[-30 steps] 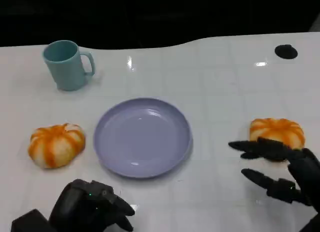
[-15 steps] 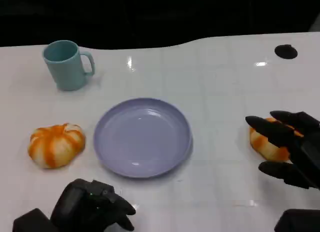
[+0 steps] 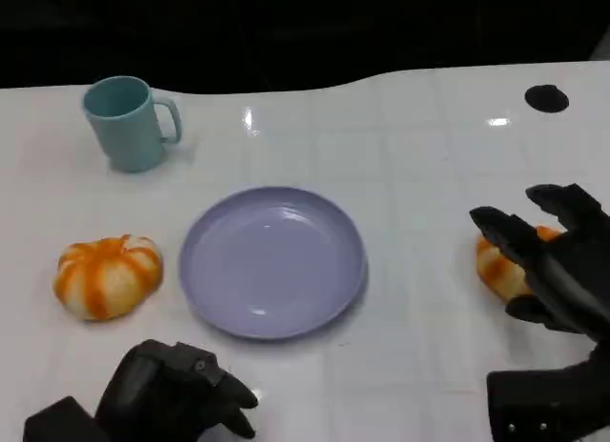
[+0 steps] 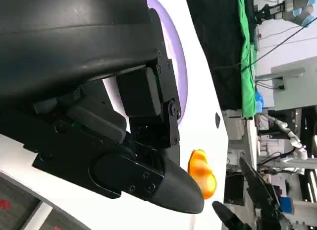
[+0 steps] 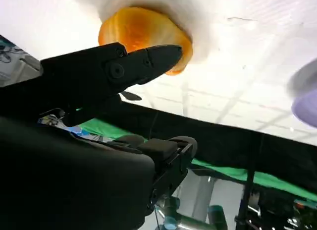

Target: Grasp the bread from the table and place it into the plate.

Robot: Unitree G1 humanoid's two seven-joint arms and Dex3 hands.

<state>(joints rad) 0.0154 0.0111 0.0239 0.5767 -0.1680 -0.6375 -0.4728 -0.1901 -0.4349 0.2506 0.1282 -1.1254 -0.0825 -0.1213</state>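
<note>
Right robot hand [image 3: 553, 261] spread open over the bread [image 3: 498, 268], which sits on the white tabletop [image 3: 410, 156] well right of the plate [image 3: 274, 261], bare surface between. Left robot hand [image 3: 176, 394] curled closed on nothing near the front edge.

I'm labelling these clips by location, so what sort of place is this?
Probably a robotics lab test bench. A white table holds props: a plate, a cup and bread. The left wrist view shows another robot arm, green screening and cables.
</note>
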